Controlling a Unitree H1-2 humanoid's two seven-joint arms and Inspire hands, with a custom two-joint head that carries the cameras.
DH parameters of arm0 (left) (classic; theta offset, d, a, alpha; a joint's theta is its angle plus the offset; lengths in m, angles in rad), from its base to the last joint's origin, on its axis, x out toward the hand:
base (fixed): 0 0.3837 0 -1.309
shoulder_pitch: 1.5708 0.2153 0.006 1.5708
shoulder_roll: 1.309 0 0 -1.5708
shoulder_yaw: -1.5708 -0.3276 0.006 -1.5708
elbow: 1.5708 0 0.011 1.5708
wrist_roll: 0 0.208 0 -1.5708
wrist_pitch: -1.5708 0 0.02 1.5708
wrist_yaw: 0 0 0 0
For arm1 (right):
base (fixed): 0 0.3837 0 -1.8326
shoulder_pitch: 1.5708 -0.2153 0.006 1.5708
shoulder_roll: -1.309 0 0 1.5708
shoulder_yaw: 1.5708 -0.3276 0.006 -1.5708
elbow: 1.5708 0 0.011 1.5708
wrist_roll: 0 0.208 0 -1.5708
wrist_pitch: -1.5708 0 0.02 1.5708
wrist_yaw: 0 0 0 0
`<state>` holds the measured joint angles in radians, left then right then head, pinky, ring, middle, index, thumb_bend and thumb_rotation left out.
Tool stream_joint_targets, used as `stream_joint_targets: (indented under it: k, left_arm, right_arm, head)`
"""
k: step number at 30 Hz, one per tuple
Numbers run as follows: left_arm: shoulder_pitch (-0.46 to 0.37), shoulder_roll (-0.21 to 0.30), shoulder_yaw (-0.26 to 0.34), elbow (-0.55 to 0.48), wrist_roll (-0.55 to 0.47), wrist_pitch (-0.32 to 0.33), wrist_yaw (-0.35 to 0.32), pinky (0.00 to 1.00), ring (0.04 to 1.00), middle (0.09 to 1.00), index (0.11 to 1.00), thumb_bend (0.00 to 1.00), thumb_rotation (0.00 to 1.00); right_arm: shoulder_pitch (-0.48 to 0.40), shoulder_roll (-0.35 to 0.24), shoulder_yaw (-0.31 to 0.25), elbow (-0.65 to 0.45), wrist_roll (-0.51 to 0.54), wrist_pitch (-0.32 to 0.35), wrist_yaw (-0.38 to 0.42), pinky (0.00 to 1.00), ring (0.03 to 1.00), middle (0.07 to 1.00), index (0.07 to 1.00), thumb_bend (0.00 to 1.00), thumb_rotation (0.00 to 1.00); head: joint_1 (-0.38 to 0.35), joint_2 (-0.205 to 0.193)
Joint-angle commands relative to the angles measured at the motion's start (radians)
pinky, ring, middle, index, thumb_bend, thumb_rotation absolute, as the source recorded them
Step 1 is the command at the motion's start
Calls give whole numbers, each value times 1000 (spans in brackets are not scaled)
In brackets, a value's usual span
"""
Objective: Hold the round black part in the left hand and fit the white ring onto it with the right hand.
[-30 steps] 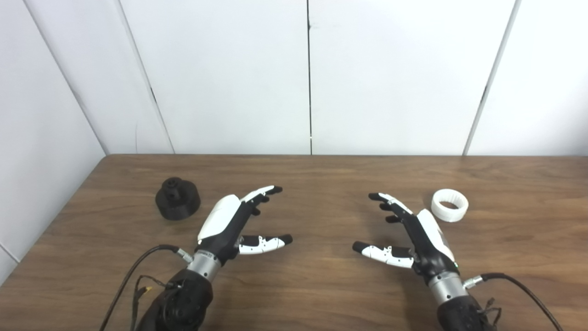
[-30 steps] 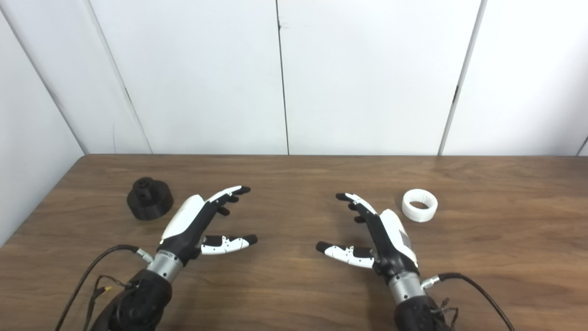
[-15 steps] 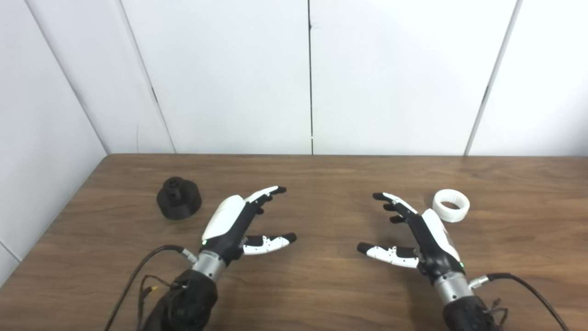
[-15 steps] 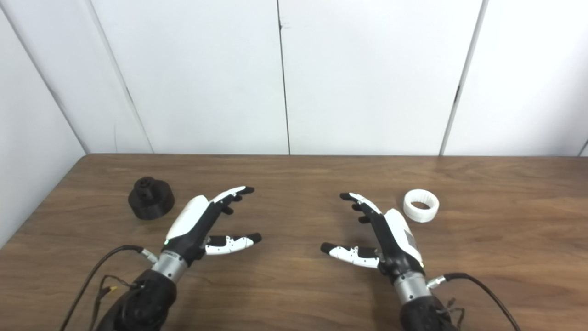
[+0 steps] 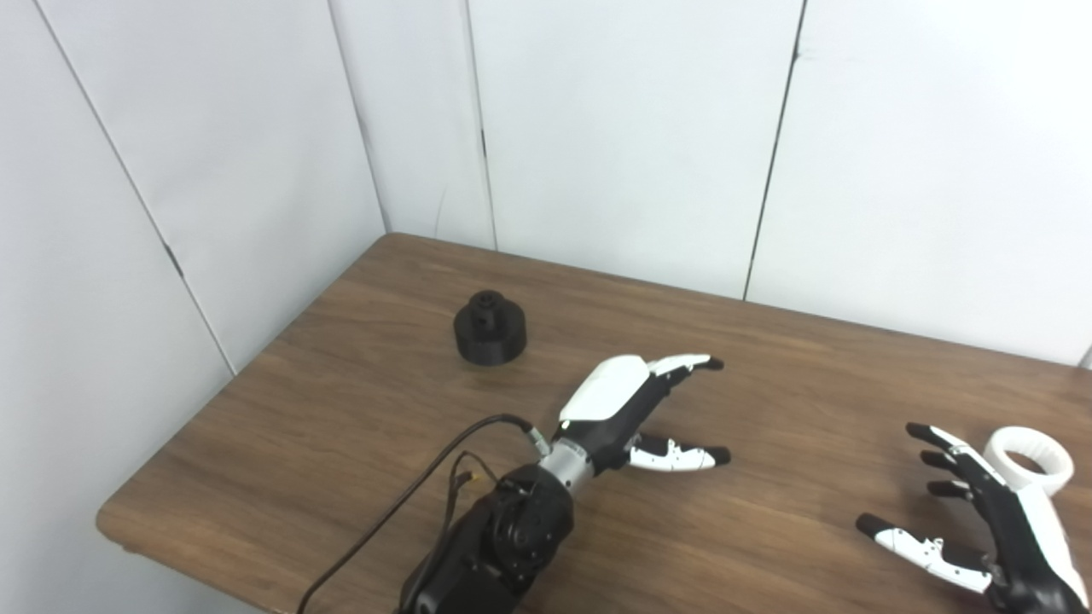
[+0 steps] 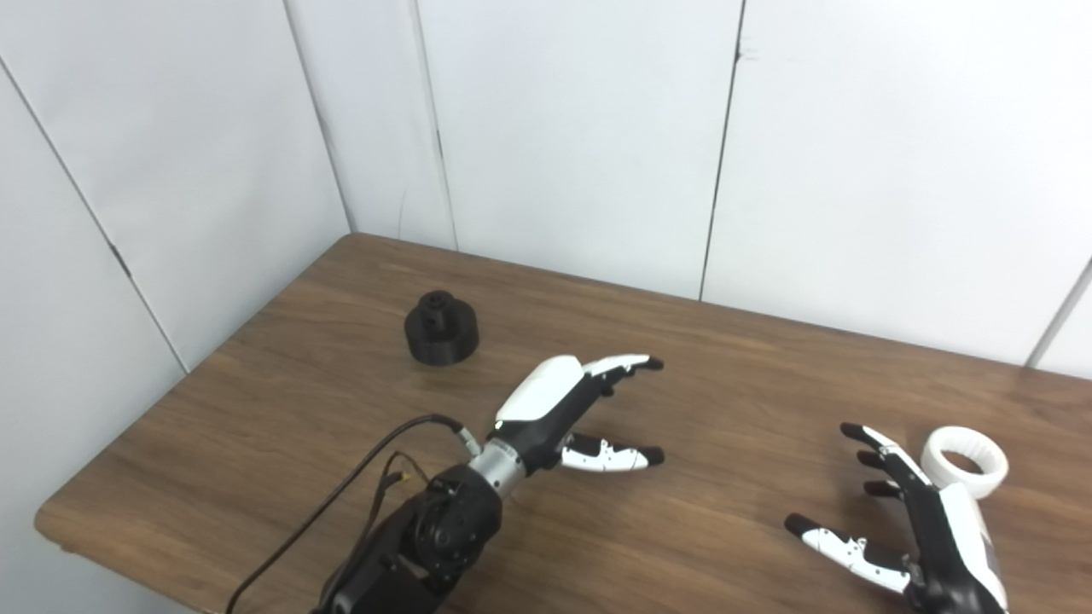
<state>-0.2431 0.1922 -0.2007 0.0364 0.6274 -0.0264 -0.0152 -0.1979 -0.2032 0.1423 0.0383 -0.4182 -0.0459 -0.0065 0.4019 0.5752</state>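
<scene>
Nothing is grasped yet: the round black part (image 5: 489,327) sits near the desk's (image 5: 341,409) far left corner, beyond the spread left hand (image 5: 631,405), while the white ring (image 6: 964,461) lies just beside the right hand (image 6: 913,529) (also spread, empty), each piece on its own hand's side.

Bright, even overhead light, no glare. White wall panels (image 5: 614,153) near blown out. Soft faint shadows on table (image 5: 358,409), just beside round black part (image 5: 489,328) and under left hand (image 5: 636,405). Pics slightly soft overall, edges w/o obvious warp.

Bare lab test corner: plain white wall panels (image 5: 614,145), lone wooden table (image 5: 341,426).
</scene>
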Motion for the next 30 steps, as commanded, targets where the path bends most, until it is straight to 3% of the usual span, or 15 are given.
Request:
stream_joint_targets:
  k: [1, 6, 13, 17, 24, 27, 30]
  left_arm:
    - [-33, 12, 6, -23, 0, -26, 25, 733, 858, 894, 859, 698, 419]
    - [-30, 14, 12, -38, -5, -20, 24, 725, 845, 891, 860, 697, 404]
    - [-27, 43, 31, -76, 21, -8, 31, 701, 828, 885, 857, 714, 429]
    - [-28, 81, 50, -127, 42, 30, -1, 743, 869, 901, 863, 755, 502]
    - [-39, 158, 75, -177, 95, 65, -17, 786, 899, 901, 864, 779, 539]
    - [-45, 192, 88, -209, 133, 95, -40, 827, 920, 915, 866, 775, 526]
    - [-51, 217, 103, -220, 168, 106, -38, 796, 903, 916, 861, 778, 504]
  right_arm:
    - [-40, -3, -6, -20, 12, -38, -4, 725, 828, 881, 829, 810, 288]
    - [-40, -5, -5, -25, 12, -32, -1, 732, 830, 879, 825, 807, 253]
    - [-39, -5, -4, -33, 3, -14, 5, 731, 835, 879, 828, 802, 279]
    - [-40, -2, -7, -28, 14, -15, 8, 741, 839, 882, 833, 812, 329]
    - [-39, 1, -9, -24, 17, -10, 7, 739, 841, 885, 835, 812, 333]
    - [-38, 1, -10, -22, 18, -12, 6, 745, 843, 886, 836, 814, 342]
    - [-38, 1, -9, -21, 16, -11, 4, 738, 839, 884, 834, 822, 354]
  head:
    - [0, 1]
    - [4, 0]
    - [8, 0]
    - [11, -2]
    - [13, -7]
    - [15, -9]
    - [16, -10]
